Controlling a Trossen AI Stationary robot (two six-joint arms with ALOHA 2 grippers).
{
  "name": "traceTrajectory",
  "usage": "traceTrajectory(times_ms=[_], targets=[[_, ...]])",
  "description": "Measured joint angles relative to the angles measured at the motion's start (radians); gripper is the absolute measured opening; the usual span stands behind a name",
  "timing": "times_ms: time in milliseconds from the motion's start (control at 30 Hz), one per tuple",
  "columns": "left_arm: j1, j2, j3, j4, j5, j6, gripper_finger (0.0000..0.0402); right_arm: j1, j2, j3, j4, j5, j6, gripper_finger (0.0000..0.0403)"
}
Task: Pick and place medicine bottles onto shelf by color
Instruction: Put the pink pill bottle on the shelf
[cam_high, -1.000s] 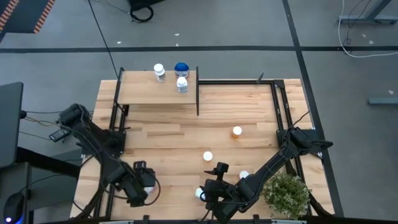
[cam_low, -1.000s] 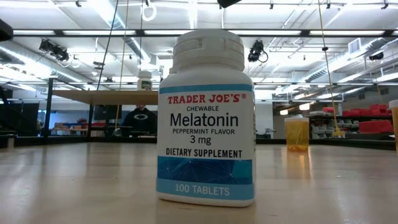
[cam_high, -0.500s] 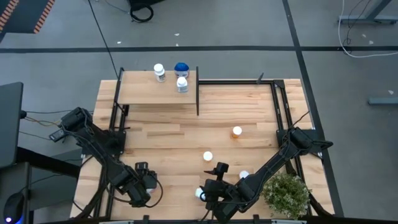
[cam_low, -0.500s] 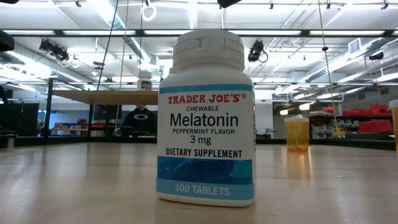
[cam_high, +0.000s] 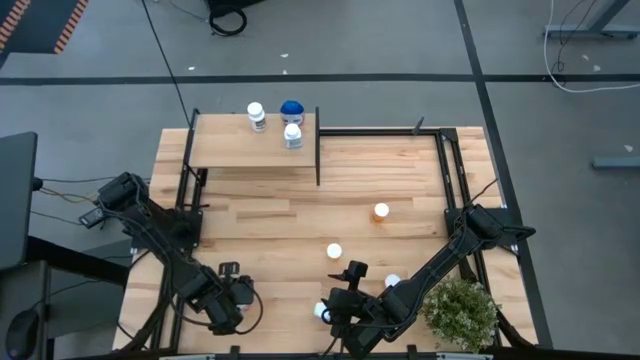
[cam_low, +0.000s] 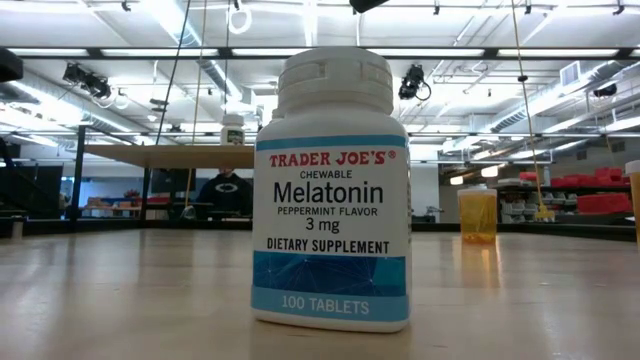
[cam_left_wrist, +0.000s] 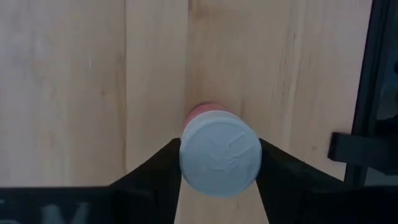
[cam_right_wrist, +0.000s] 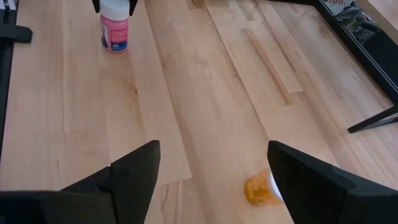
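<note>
Since the earlier frame the left tool (cam_high: 236, 296) has drawn its fingers (cam_left_wrist: 155, 168) in until they touch both sides of a pink bottle (cam_left_wrist: 219, 154) standing on the surface (cam_high: 300, 225) near its front left corner. The left arm reaches down over that corner. The right arm lies folded along the front edge, its tool (cam_right_wrist: 211, 180) apart and empty over bare planks beside a plant (cam_high: 460, 312). The shelf (cam_high: 225, 145), at the back left, carries 3 bottles (cam_high: 283, 122). An orange bottle (cam_high: 381, 212) stands mid-surface, a melatonin bottle (cam_low: 333, 190) nearer the front.
</note>
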Motion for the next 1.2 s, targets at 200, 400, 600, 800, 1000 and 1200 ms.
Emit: traceTrajectory(times_ms=[200, 400, 600, 800, 1000, 1200], targets=[[0.068, -0.018, 0.005, -0.015, 0.0, 0.016, 0.0178, 0.0, 0.0, 0.0, 0.0, 0.0, 0.0, 0.0306], [0.213, -0.042, 0.085, -0.16, -0.019, 0.161, 0.0192, 0.0, 0.0, 0.0, 0.0, 0.0, 0.011, 0.0306], [0.428, -0.048, 0.289, -0.405, -0.021, 0.412, 0.0174, 0.005, 0.0, 0.0, 0.001, 0.0, 0.02, 0.0306], [0.67, -0.048, 0.514, -0.571, -0.026, 0.648, 0.0193, 0.018, 0.0, 0.0, 0.001, 0.0, 0.023, 0.0306], [0.902, -0.049, 0.63, -0.679, -0.027, 0.835, 0.0176, 0.037, 0.0, 0.0, 0.001, 0.0, 0.027, 0.0306], [1.073, -0.048, 0.634, -0.707, 0.035, 0.989, 0.0192, 0.043, 0.0, 0.0, 0.016, 0.0, 0.027, 0.0306]])
